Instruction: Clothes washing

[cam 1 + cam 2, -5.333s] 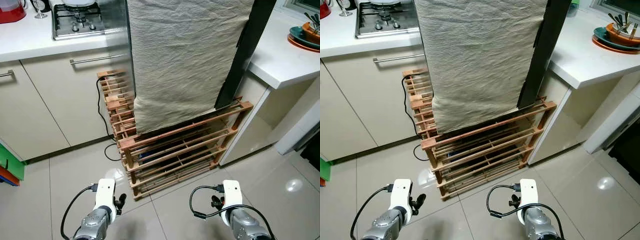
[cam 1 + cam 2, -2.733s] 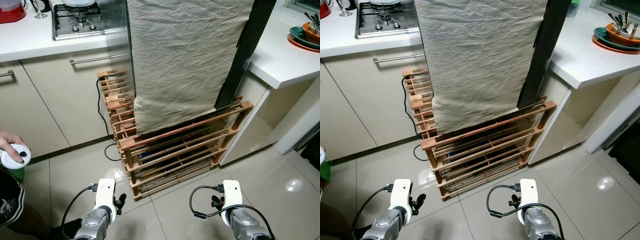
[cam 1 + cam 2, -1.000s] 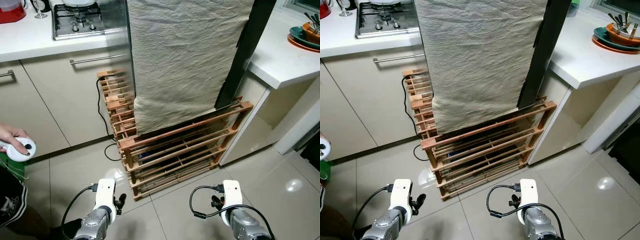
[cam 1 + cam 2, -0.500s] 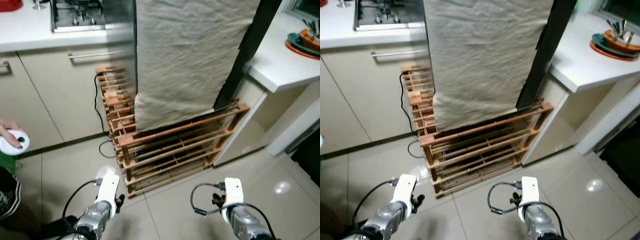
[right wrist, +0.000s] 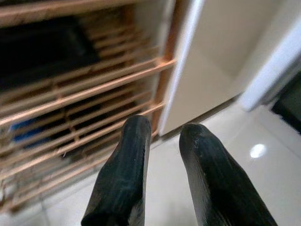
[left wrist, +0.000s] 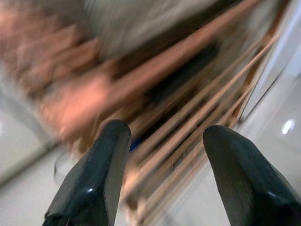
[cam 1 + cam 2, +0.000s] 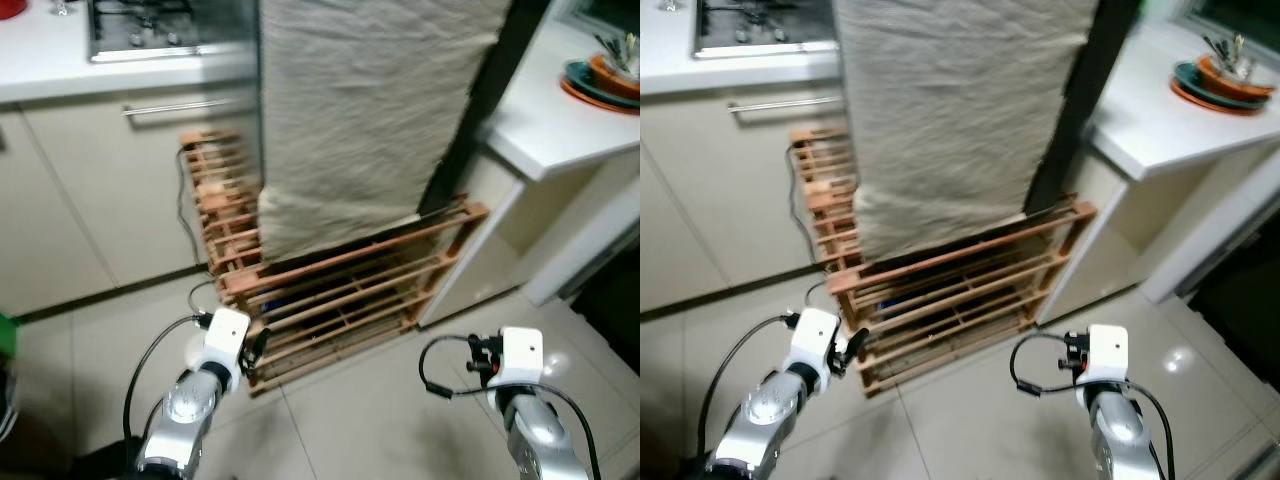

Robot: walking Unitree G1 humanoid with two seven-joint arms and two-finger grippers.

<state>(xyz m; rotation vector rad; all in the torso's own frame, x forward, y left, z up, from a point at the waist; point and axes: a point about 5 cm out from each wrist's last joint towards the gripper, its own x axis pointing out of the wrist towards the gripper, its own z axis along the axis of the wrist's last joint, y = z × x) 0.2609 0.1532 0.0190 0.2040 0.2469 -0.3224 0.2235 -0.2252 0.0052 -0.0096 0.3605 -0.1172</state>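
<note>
Camera swung right; left gripper (image 6: 160, 141) lifted, fingers wide, near wooden rack (image 7: 340, 290). Right gripper (image 5: 162, 155) narrow, empty. Risk: snagging slats.

One beige cloth (image 7: 365, 110), one wooden rack (image 7: 340, 285), one hob (image 7: 150, 25).

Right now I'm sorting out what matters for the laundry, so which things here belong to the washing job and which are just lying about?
Washing job:
left hand, open, near the rack
right hand, slightly open

Lying about:
beige cloth hanging on the tall appliance
stove
dishes on the counter
black cable
</note>
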